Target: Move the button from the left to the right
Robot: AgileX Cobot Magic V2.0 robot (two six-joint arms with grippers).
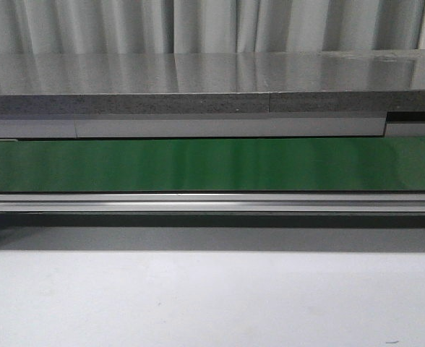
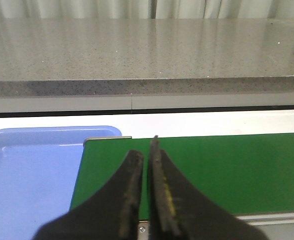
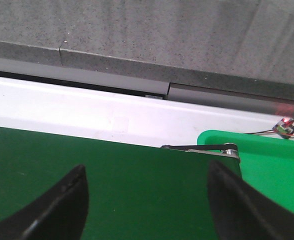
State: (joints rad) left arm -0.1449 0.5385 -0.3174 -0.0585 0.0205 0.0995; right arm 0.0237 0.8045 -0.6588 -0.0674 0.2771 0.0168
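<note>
front view: a long green conveyor belt (image 1: 212,165) runs across the middle of the frame from edge to edge, with a silver metal rail (image 1: 212,202) along its lower edge. above it, a grey speckled stone counter (image 1: 198,79) fills the upper part, pale curtains (image 1: 198,22) along the top. white surface (image 1: 212,303) across the lower third. neither of my arms shows in this view.

left wrist view: my left jaws (image 2: 148,155) are black, pressed nearly together with only a thin slit between the tips, nothing held. they sit at bottom centre, over the belt's end. a light blue plastic tray (image 2: 27,175) lies at lower left, just beside the belt end.

right wrist view: my right jaws (image 3: 147,200) are spread wide, one finger at lower left, one at lower right, bare belt between them. a bright green plastic tray (image 3: 272,170) sits at right, next to the belt's end roller. a small circuit board with a red light (image 3: 285,125) is at far right.

the button: not visible in any of the three views; location cannot be told.
</note>
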